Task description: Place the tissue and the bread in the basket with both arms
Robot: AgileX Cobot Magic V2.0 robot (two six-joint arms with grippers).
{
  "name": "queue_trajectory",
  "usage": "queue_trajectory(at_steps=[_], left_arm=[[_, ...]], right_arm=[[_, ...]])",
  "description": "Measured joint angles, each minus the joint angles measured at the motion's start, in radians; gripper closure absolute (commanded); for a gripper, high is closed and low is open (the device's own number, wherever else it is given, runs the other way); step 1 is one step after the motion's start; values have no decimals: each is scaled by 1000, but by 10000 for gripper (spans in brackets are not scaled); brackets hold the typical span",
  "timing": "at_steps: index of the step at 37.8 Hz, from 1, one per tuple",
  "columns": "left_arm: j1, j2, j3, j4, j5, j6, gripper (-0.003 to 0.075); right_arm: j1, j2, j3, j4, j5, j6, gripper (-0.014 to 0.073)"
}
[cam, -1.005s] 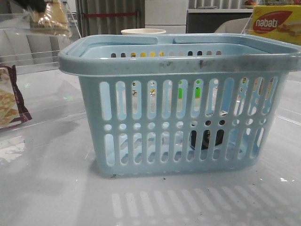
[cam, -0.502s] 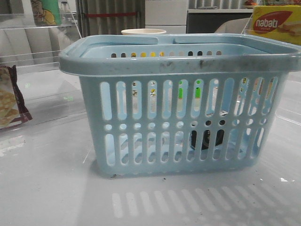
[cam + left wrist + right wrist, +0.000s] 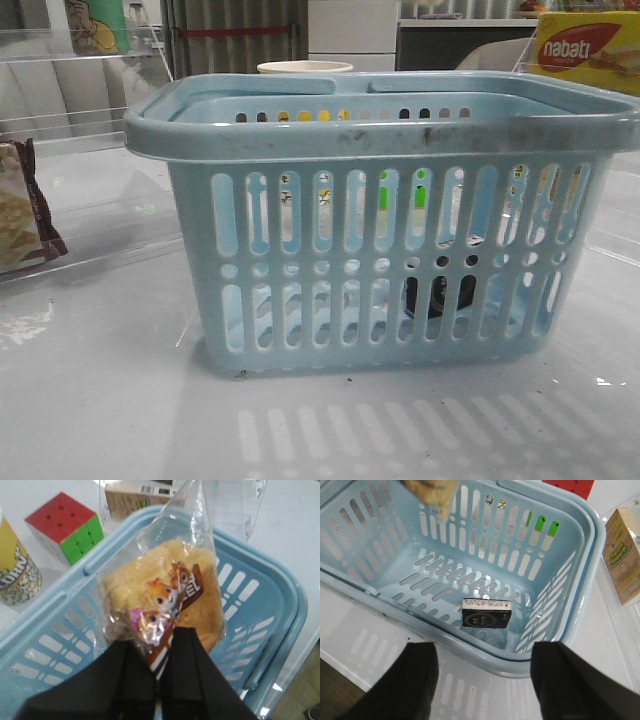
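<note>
Front view: the bread seen up beyond the basket [image 3: 375, 215] a second ago has left frame. Left wrist: the left gripper [image 3: 156, 677] pinches the bread [image 3: 165, 597] over the basket, cube [image 3: 65, 526] just outside. Right wrist: the right gripper [image 3: 485, 677] gapes empty; the tissue [image 3: 486, 612] lies on the basket's floor.

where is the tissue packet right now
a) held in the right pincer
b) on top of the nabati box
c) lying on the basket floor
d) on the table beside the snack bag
c: the right wrist view shows the tissue lying on its edge on the floor of the basket, while the right pincer is open with nothing between its fingers, and the left pincer is shut on the bread above the basket.
</note>
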Motion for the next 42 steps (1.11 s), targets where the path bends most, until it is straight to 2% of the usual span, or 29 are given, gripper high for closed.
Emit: queue_trajectory(at_steps=[4, 8, 12, 21, 27, 42], left_arm=[[0, 43, 2, 4, 38, 0, 493], [0, 79, 2, 11, 46, 1, 321], [0, 93, 2, 37, 47, 1, 233], [0, 51, 7, 92, 73, 1, 232], [0, -62, 68, 74, 64, 1, 232], [0, -489, 476, 70, -59, 1, 232]], right_arm=[[0, 0, 0, 0, 0, 0, 76], [0, 0, 0, 0, 0, 0, 76], [0, 0, 0, 0, 0, 0, 76], [0, 0, 0, 0, 0, 0, 76], [0, 0, 0, 0, 0, 0, 76], [0, 0, 0, 0, 0, 0, 76]])
